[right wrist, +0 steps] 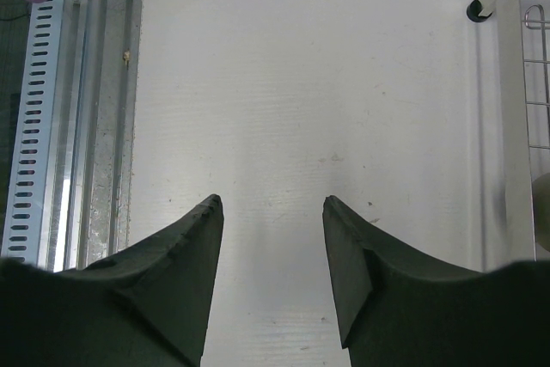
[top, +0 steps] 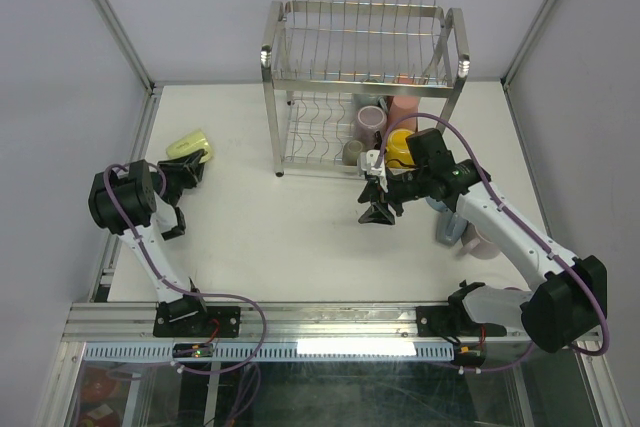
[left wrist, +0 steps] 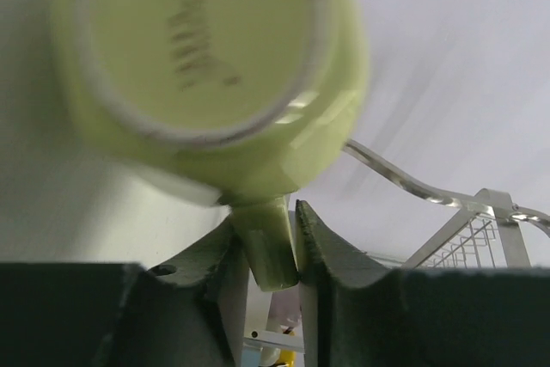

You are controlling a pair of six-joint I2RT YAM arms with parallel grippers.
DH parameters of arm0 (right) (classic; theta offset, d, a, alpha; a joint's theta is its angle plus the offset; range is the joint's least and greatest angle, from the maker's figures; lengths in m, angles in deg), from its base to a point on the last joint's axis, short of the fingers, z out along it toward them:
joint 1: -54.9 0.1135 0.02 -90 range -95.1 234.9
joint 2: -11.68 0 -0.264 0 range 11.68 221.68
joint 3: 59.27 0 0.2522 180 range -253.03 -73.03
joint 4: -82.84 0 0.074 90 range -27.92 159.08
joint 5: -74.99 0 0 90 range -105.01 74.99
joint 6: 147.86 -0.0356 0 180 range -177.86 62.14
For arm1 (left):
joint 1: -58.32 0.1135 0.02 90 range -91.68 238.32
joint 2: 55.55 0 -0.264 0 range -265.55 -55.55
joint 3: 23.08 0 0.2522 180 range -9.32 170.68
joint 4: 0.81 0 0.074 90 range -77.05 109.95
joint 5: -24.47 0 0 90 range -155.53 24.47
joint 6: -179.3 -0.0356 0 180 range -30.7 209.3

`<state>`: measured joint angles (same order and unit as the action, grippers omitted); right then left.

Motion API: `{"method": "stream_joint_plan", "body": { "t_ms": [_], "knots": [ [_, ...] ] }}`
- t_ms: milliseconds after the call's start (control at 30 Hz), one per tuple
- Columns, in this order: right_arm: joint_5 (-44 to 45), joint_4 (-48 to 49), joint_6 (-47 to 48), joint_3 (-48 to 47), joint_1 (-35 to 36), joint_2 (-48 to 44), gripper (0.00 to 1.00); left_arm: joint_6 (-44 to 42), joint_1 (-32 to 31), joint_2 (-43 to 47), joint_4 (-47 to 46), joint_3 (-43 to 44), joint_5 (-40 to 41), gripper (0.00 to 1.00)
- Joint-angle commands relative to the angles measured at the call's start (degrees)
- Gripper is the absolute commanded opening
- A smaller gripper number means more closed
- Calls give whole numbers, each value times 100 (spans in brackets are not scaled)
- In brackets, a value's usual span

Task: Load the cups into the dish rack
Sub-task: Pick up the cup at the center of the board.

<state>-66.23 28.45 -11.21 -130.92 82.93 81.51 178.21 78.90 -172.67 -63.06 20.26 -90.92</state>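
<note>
Closest to the lens, the left gripper (left wrist: 268, 217) pinches the handle of one pale green mug (left wrist: 206, 66), base toward the camera. Only the top view shows that mug low at the table's (top: 280, 237) left side, well apart from the dish rack (top: 355, 47), whose lower tier holds at least four mugs (top: 400, 112). The right gripper (right wrist: 271, 204) stands spread, empty, over bare table.

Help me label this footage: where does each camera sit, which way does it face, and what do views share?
Top external: above, behind the bases, looking down on table, dish rack; both arms show whole.
Left wrist: looks along left gripper, closed on pale green mug handle.
Right wrist: looks down at bare table through the open right gripper.
Shared: top and left wrist both show mug and rack.
</note>
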Motion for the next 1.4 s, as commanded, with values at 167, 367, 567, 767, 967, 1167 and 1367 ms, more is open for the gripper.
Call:
{"method": "stream_joint_plan", "body": {
  "t_ms": [167,367,567,767,967,1167,1367],
  "knots": [
    [-33,52,84,-58,-9,-61,53,-180,-14,123,-779,83,83,0],
    [-32,30,97,-71,-10,-55,53,-713,-81,601,-1101,-207,-78,0],
    [-7,-13,115,-102,-25,-65,52,-1373,-198,1531,-1114,-963,-98,0],
    [-26,-61,138,-128,-55,-56,52,-1873,-378,2579,-796,-1803,-89,0],
    [-42,-105,153,-151,-124,-73,52,-2366,-1045,3883,68,-2341,183,0],
    [-34,-113,168,-145,-201,-83,52,-2882,-1766,5801,1902,-2598,694,0],
    [-33,-113,181,-144,-259,-64,52,-2831,-2086,7430,3006,-2780,693,0]
  ]
}}
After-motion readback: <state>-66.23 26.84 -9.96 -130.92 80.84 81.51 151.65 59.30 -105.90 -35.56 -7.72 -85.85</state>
